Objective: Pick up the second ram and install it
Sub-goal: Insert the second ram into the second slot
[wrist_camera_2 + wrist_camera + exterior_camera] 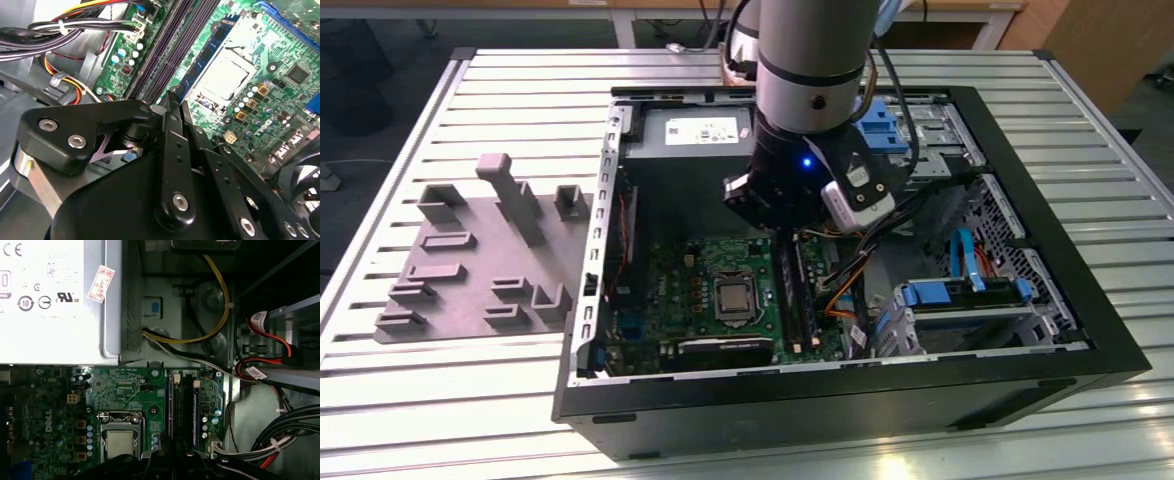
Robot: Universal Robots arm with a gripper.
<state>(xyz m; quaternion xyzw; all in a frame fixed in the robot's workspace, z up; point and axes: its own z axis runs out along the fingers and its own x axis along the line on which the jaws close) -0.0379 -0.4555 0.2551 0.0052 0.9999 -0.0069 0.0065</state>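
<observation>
1. The exterior view looks down at a slant from above onto the slatted desk (480,400), taking in the whole open computer case (854,400) and the arm (814,80) over it.
2. The first wrist view looks straight down into the case from close by, showing the power supply (50,300) and the motherboard (125,390).
3. The second wrist view looks past the pincer (172,107) at a slant, very near the board.
4. All three views share the motherboard with its square silver chip (735,297).

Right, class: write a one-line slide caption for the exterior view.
Robot arm's gripper lowered inside an open computer case, above the motherboard's memory slots; grey tray alongside.
</observation>
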